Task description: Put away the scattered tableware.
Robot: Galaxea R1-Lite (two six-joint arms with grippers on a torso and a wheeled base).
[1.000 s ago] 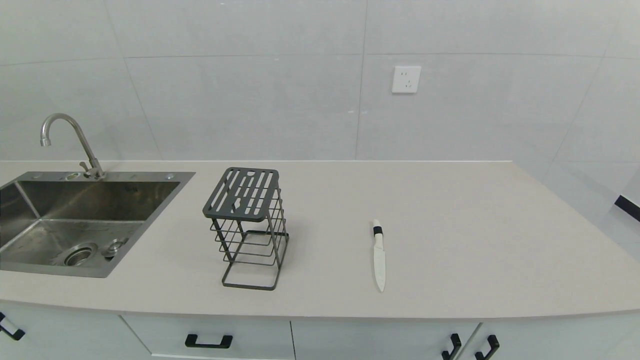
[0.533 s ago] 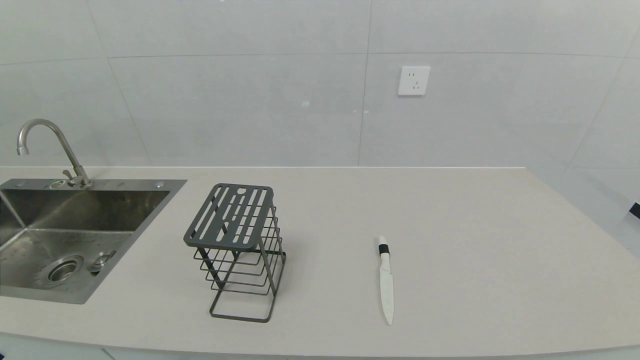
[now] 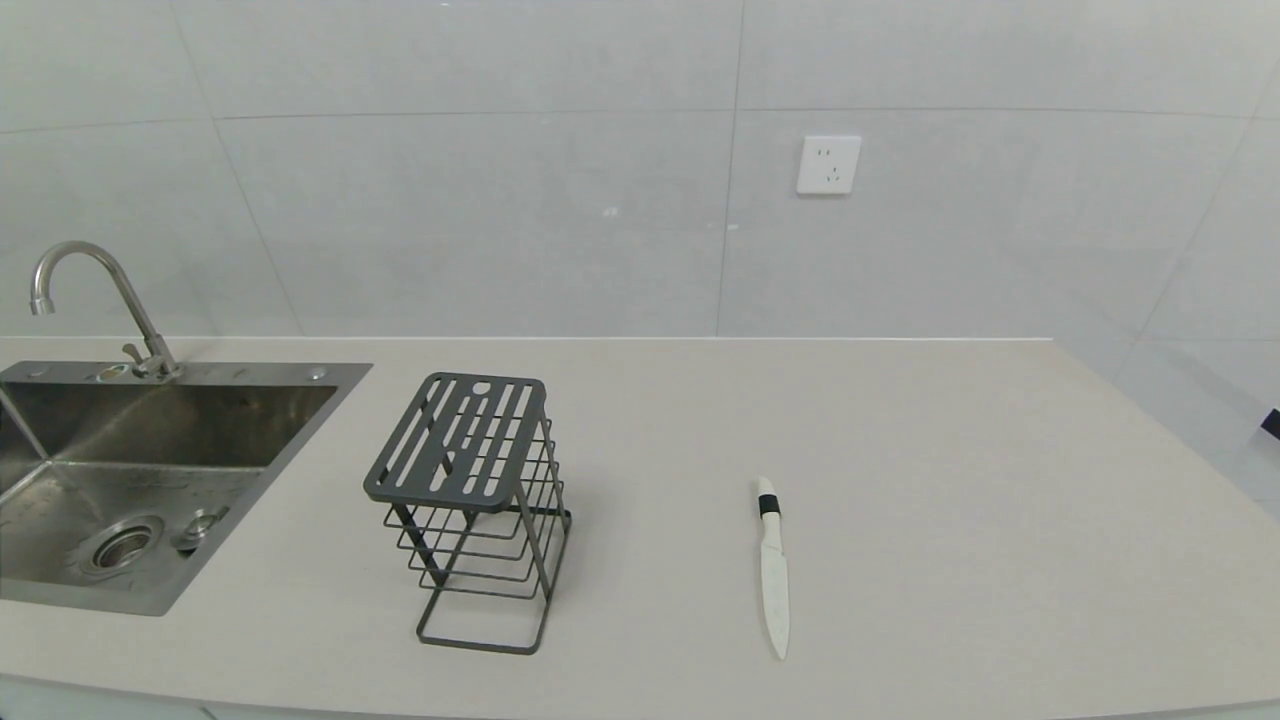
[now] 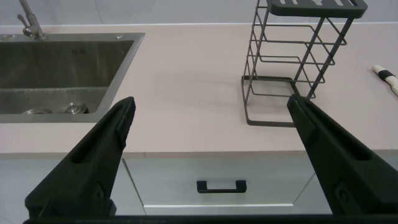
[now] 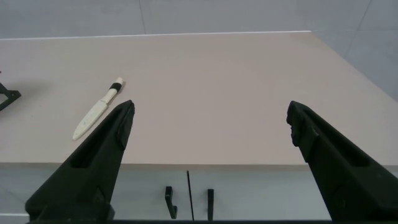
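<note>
Left gripper (image 4: 210, 102) and right gripper (image 5: 210, 107) both gape open off the counter's (image 3: 900, 450) front edge. Knife (image 3: 772, 565) lies near that edge, right of the rack (image 3: 470, 500). Wrist views catch drawer handles (image 4: 221, 186) below.

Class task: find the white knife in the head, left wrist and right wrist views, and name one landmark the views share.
Head view: the white knife lies on the countertop, right of the wire rack, tip toward the front edge.
Left wrist view: just its handle end, cut off by the frame edge, past the rack.
Right wrist view: the whole knife, lying flat.
Shared landmark: the wire rack; its base corner shows in the right wrist view.
</note>
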